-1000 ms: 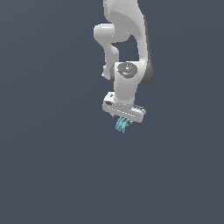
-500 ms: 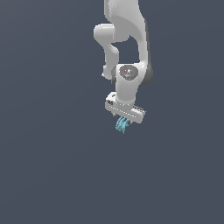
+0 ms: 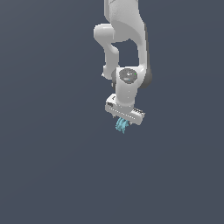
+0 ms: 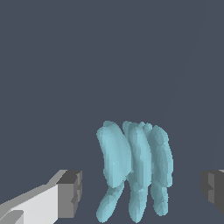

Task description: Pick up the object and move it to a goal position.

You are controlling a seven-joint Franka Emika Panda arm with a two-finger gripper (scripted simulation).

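Overhead, end effector (image 3: 123, 123) astride unlabelled object (image 4: 133, 168)

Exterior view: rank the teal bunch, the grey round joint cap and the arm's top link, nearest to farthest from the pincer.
1. Teal bunch, directly below the pincer.
2. Grey round joint cap, above the pincer.
3. Top link, at the view's upper edge.

The white arm (image 3: 124, 39) reaches down, wrist bent, hand (image 3: 122, 127) pointing downward; its dark fingertips (image 4: 71, 192) stand wide apart, touching nothing.

Plain, even dark slate-grey backdrop (image 3: 48, 166).
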